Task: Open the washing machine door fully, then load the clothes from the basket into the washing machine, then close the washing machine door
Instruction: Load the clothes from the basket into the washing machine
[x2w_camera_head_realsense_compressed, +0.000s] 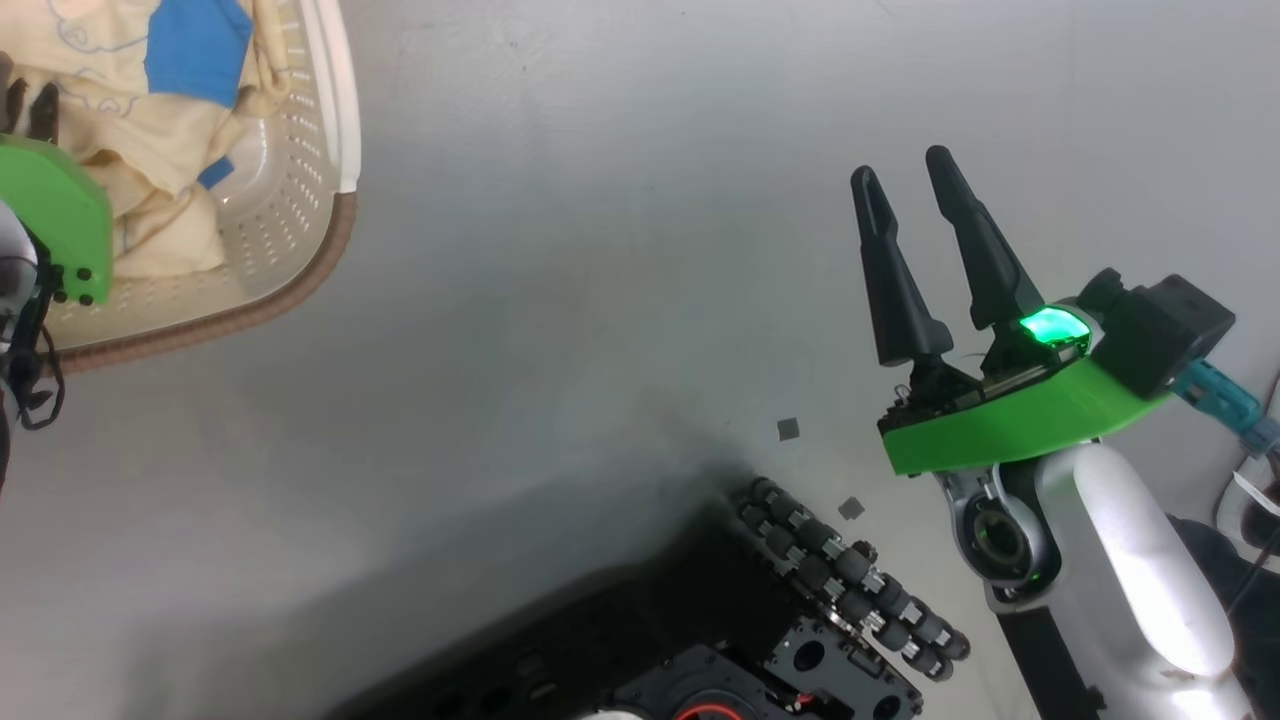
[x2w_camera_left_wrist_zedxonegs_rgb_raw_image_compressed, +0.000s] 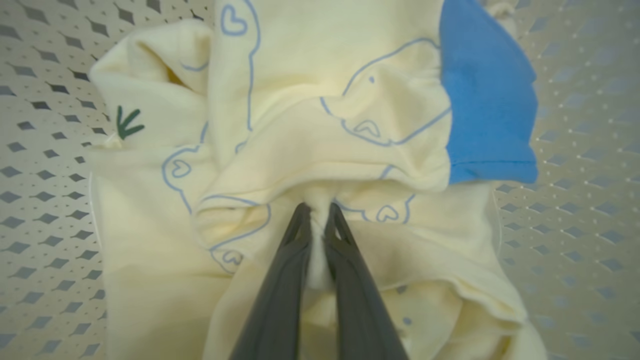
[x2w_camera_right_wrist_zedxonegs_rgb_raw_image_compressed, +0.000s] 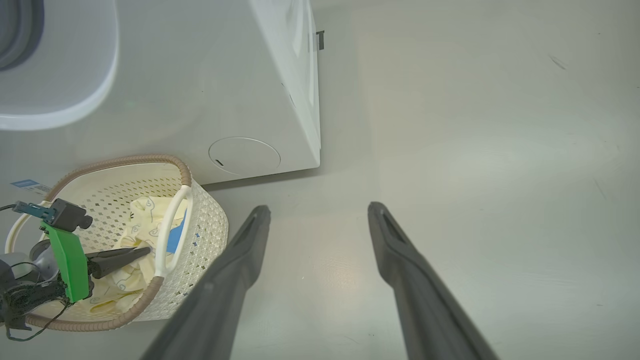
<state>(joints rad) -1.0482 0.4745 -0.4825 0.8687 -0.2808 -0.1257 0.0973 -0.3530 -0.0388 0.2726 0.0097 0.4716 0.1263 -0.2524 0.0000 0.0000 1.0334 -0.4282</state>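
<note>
The cream basket (x2w_camera_head_realsense_compressed: 300, 270) with a brown rim stands on the floor at the upper left of the head view. The pale yellow clothes (x2w_camera_left_wrist_zedxonegs_rgb_raw_image_compressed: 325, 100), with thin blue line drawings and a blue patch, lie inside it. My left gripper (x2w_camera_left_wrist_zedxonegs_rgb_raw_image_compressed: 318, 210) reaches down into the basket and is shut on a pinched fold of the clothes. My right gripper (x2w_camera_head_realsense_compressed: 902, 168) hangs open over bare floor to the right, holding nothing. In the right wrist view the white washing machine (x2w_camera_right_wrist_zedxonegs_rgb_raw_image_compressed: 200, 75) stands just behind the basket (x2w_camera_right_wrist_zedxonegs_rgb_raw_image_compressed: 200, 235). A rounded white and grey part (x2w_camera_right_wrist_zedxonegs_rgb_raw_image_compressed: 55, 100) juts out at its upper left; I cannot tell whether it is the door.
The robot's dark wheeled base (x2w_camera_head_realsense_compressed: 820, 600) fills the lower middle of the head view. Grey floor (x2w_camera_head_realsense_compressed: 600, 250) stretches between the basket and my right arm. Two small grey squares (x2w_camera_head_realsense_compressed: 788, 429) lie on the floor near the base. A round cap (x2w_camera_right_wrist_zedxonegs_rgb_raw_image_compressed: 244, 155) sits low on the washer's front.
</note>
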